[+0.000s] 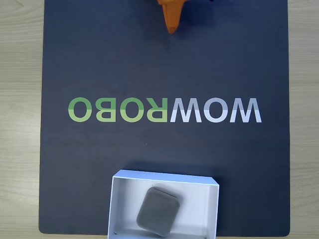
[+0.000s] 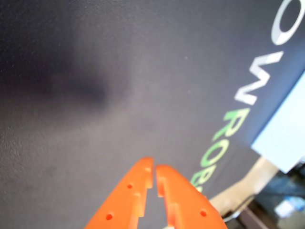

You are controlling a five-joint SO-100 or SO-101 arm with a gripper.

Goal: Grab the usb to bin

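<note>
Fixed view
Claw [image 1: 172, 30]: orange tip at the top edge, over the dark mat [image 1: 99, 64]; state not readable here.
Lettering [image 1: 164, 110]: "WOWROBO", upside down, between claw and bin.
Bin [image 1: 115, 204]: white, at the bottom edge, well apart from the claw, on the far side of the lettering.
Usb [image 1: 158, 210]: gray block lying tilted inside the bin, nowhere near the claw.

Wrist view
Claw [image 2: 154, 170]: two orange fingers [image 2: 133, 191] together, tips nearly touching, holding nothing.
Mat [image 2: 95, 119]: bare under the tips.
Lettering [image 2: 233, 119]: right of the claw.
Bin [image 2: 286, 138]: white corner, far right of the claw.
</note>
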